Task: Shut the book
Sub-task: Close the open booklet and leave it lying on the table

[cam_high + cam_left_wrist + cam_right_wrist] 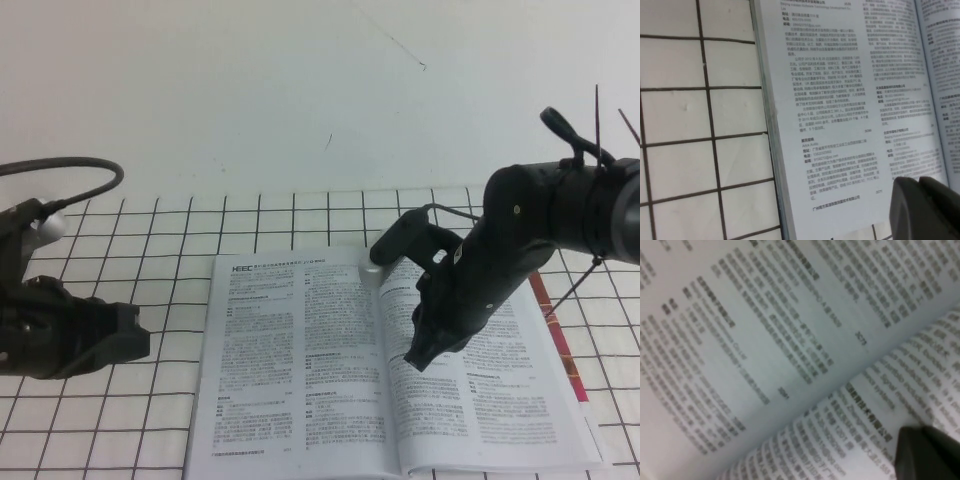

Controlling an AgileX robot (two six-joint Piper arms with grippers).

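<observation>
Now tipped down over the right-hand page near the gutter, the right gripper, fingers pinched together, looks placed to fold shut the book lying open on the gridded table, while the left gripper, likewise closed, sits parked off its left edge.

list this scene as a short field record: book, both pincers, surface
book: open, lying flat, printed pages up
table: white with a black grid, under the book
left pincer: beside the book's left edge, apart from it
right pincer: low over the right page, close to the spine
task state: book not yet closed
</observation>
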